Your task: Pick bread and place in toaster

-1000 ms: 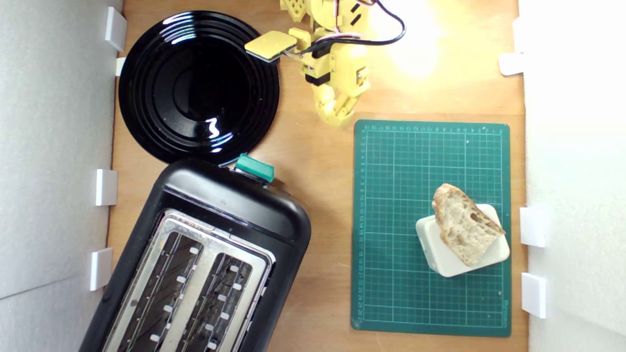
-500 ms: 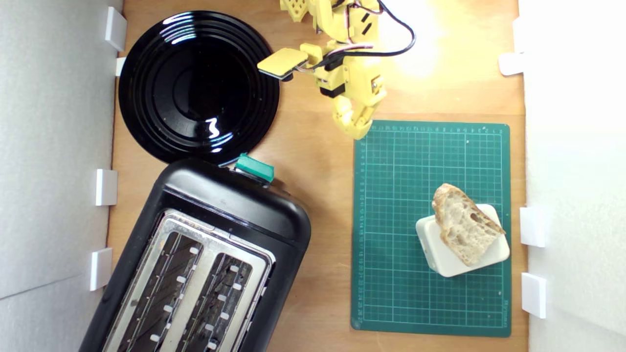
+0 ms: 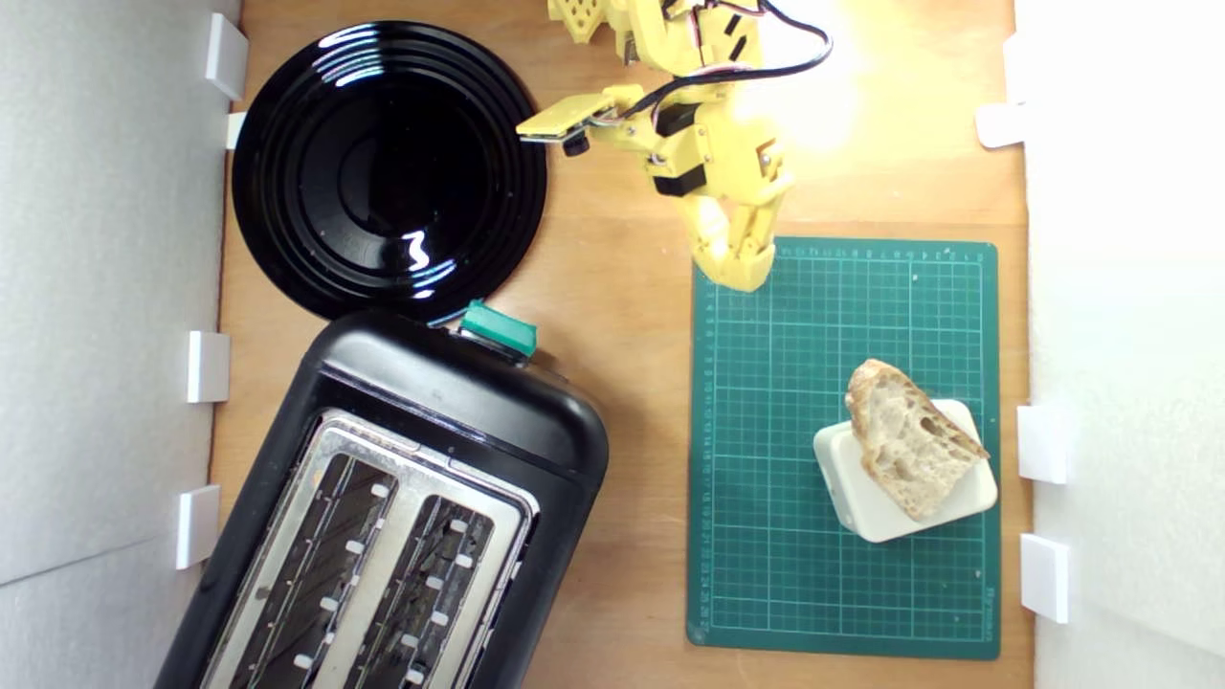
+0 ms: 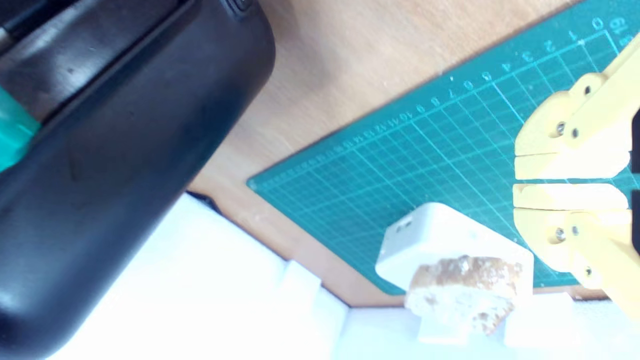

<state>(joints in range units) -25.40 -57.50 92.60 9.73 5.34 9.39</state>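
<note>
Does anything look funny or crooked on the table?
Yes. The bread sits on a white block on the mat, overhanging it on one side. The toaster stands slanted to the table edges. Nothing looks spilled or broken.

Readable marks: only ruler numbers on the green cutting mat

In the wrist view, small pale numbers run along one printed edge of the mat; 0, 1, 2, 3, 4 and 7, 8, 9 can be read, and the ones after them are too small and blurred. In the exterior view the mat has tiny figures along its 12 o'clock and 9 o'clock edges, not readable.
</note>
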